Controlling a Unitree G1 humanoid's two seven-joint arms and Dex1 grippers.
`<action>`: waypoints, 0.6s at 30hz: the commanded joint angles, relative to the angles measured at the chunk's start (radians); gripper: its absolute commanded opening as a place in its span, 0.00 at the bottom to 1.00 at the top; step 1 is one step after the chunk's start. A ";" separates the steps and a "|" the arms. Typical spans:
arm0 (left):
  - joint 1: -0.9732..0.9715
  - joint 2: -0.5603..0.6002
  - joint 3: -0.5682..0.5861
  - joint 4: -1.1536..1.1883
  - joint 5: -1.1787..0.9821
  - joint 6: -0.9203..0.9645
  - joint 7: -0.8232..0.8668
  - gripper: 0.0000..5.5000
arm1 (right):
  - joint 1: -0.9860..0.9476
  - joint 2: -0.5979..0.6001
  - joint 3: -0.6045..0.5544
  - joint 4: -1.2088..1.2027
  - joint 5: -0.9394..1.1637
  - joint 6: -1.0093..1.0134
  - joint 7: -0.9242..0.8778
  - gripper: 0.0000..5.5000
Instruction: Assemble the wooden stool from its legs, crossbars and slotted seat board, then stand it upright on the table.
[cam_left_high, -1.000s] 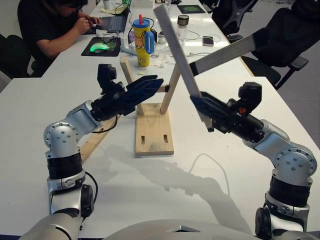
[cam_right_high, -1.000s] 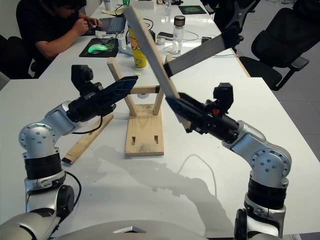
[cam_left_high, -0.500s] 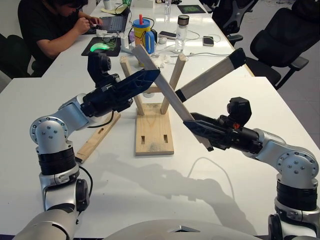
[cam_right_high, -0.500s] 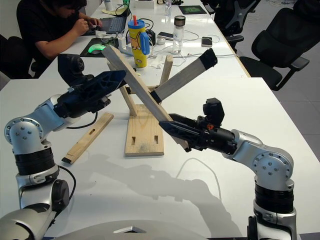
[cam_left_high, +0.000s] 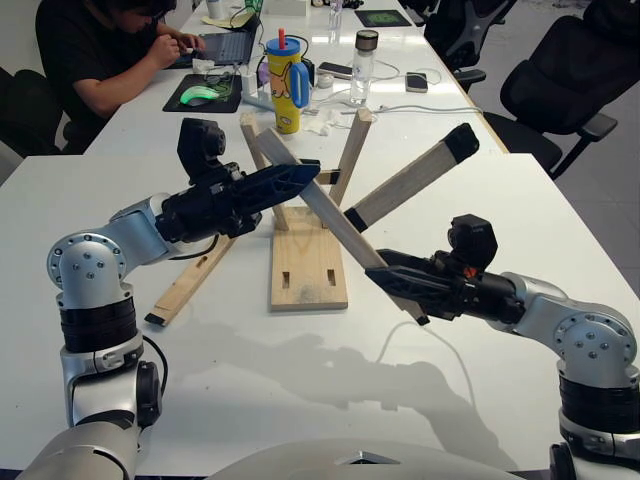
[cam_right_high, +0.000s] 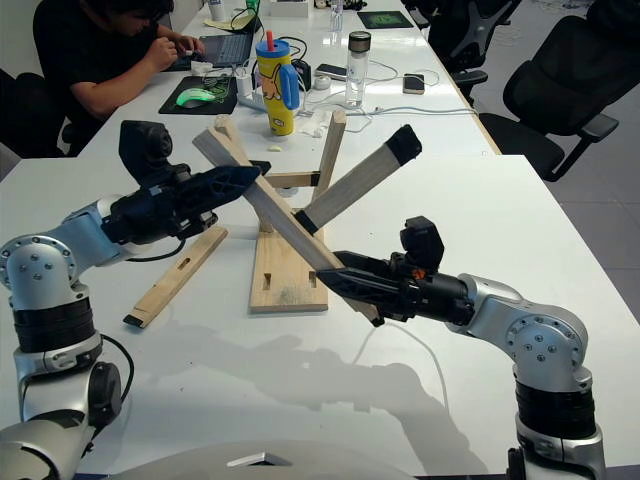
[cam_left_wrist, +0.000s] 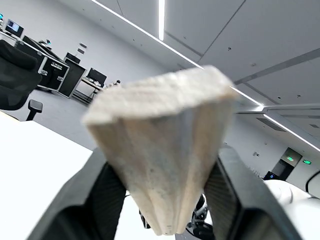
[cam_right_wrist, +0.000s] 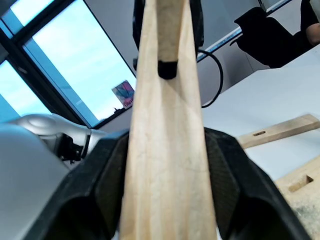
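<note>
Above the table (cam_left_high: 300, 390), left end effector (cam_left_high: 306, 177) and right end effector (cam_left_high: 386, 272) clamp one leg (cam_left_high: 335, 222) slanting far-left to near-right.

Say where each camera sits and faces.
Left eye view: on the head, facing forward and down over the white table; left arm, right arm show.
Right eye view: beside it, same scene.
Left wrist view: on the left wrist, facing along the left gripper clamping the pale wooden leg.
Right wrist view: along the right gripper, up the same leg.
Shared: that leg.
</note>
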 joint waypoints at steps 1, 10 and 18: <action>0.020 0.060 0.007 -0.011 0.016 0.004 -0.028 0.37 | 0.007 -0.016 0.013 0.007 -0.031 -0.015 -0.001 0.37; 0.088 0.257 0.099 0.090 0.162 -0.046 -0.155 0.37 | 0.040 -0.023 0.185 -0.023 -0.352 -0.175 -0.003 0.59; 0.011 0.404 0.098 0.235 0.313 -0.125 -0.338 0.37 | -0.014 -0.073 0.629 0.143 -1.250 -0.842 -0.082 0.60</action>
